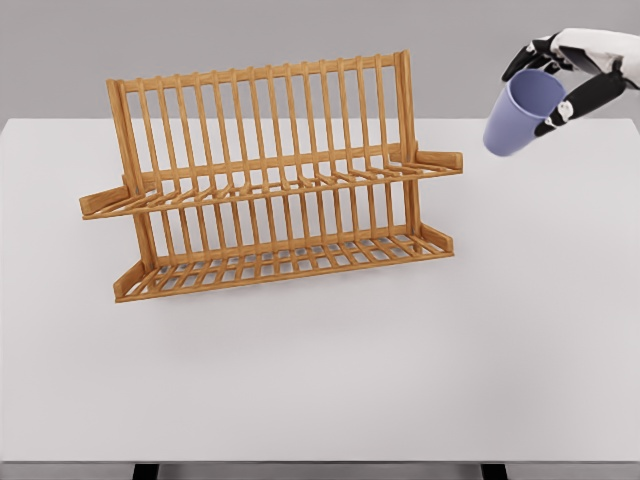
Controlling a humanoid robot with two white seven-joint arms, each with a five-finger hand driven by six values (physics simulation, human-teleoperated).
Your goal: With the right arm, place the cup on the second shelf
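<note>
R hand (568,72) at upper right of frame, fingers wrapped round the cup (522,112), holding it near the rim end. Cup is lilac, in the air above the far right edge of the tabletop (400,380), well apart from the rack (270,180) and to its right. L arm not in view.

Cup attitude: tilted, not upright. Long axis runs diagonal in the frame, from upper right to lower left. Rim end sits up by the fingers, closed base looks to be the lower-left end, pointing down toward the rack side. Can't see clearly into the mouth, so treat that as my read.

Rack: wooden, two tiers, centre-left of frame. Upper shelf (300,180) is the slatted tier about mid-height, lower shelf (290,262) near the tabletop. Taking "second shelf" as the upper one, judgement only.

Step in hand, imo: carry leg. To do it well: move left across the frame, stay above the upper tier, watch the tall right post (405,130) and the side handle (440,159). Level the cup before descent so the base lands flat across slats, not between them. Come in from the front, let go only once seated.
</note>
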